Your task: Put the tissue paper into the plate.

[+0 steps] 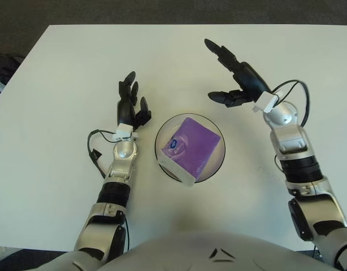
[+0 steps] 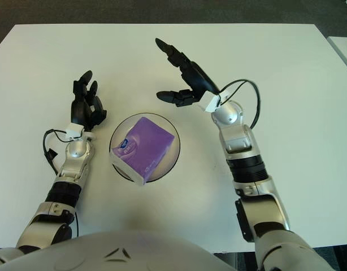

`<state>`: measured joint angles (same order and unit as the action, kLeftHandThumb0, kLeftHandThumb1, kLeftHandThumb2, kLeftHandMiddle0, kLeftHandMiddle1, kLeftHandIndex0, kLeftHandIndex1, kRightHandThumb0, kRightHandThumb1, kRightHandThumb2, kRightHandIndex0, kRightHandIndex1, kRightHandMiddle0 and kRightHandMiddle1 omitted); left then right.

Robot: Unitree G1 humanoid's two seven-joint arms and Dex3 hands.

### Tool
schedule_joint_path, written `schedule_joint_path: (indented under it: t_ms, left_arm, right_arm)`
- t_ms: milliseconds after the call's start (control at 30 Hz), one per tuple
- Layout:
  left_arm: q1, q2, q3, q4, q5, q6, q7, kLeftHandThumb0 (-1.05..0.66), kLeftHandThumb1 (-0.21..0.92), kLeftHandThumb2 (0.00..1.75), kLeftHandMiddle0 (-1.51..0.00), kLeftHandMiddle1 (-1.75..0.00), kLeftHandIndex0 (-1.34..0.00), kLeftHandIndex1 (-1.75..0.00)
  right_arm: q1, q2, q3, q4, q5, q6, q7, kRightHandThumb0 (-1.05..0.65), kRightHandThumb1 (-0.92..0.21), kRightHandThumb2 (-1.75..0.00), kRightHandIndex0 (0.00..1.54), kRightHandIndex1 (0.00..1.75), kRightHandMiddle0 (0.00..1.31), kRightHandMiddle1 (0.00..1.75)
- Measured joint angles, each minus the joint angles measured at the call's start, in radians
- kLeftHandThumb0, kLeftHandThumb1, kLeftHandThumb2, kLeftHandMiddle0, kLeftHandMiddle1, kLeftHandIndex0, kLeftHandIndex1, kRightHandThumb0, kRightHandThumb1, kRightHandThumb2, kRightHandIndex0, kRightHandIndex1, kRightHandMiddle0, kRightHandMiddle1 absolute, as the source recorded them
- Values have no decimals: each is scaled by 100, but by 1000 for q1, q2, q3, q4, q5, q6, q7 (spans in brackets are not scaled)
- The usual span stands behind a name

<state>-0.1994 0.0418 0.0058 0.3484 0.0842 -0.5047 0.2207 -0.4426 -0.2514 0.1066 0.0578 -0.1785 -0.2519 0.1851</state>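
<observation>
Up beyond the bowl's far right edge, the right hand (image 1: pixel 235 76) has its 3 black fingers spread wide and holds nothing: 2 long fingers point away toward the far side of the table, and the thumb sticks out to the left toward the bowl's far rim without touching it. Behind the fingers comes a glossy black palm, then a small white block at the wrist, a loop of thin black cable, and a forearm of silver metal segments with dark ribbed rings.

The left hand (image 1: pixel 130 107) shows just beside the bowl on its left, fingers loosely open and pointing away, gripping nothing. Its wrist carries the same white block and a curl of black cable, followed by a silver and black forearm.

Between the 2 hands, the tissue pack (image 1: pixel 189 148) lies inside the round, clear-looking plate (image 1: pixel 221 152). The pack is a soft purple rectangular packet with a white side and a small round label on its near-left part; its near corner reaches over the plate's rim. Everything stands on a smooth white table (image 1: pixel 60 84) with straight edges, dark floor (image 1: pixel 26 14) beyond it.
</observation>
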Motion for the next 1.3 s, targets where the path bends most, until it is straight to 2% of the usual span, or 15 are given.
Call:
schedule_joint_path:
  t_ms: [133, 267, 633, 900, 1300]
  left_arm:
    - [20, -3, 0, -27, -2, 21, -6, -69, 92, 78, -39, -3, 0, -72]
    - [40, -6, 0, -50, -2, 40, -11, -69, 92, 78, -39, -3, 0, -72]
    - [85, -12, 0, -89, -5, 59, -22, -69, 92, 78, -40, -3, 0, -73]
    - [94, -13, 1, -98, -7, 59, -30, -69, 92, 78, -41, -3, 0, -74]
    - [102, -15, 1, -102, -6, 59, -31, -69, 92, 78, -41, -2, 0, -74]
  right_arm:
    - [12, 45, -11, 53, -2, -27, -83, -105, -92, -73, 0, 0, 0, 0]
    - [36, 85, -21, 113, -2, -100, -159, -105, -92, -80, 0, 0, 0, 0]
    - [148, 125, -44, 226, -22, -236, -299, -103, -92, -92, 0, 0, 0, 0]
    - [203, 160, -40, 246, -31, -291, -336, -94, -92, -96, 0, 0, 0, 0]
    - [236, 172, -47, 235, -28, -304, -335, -86, -92, -96, 0, 0, 0, 0]
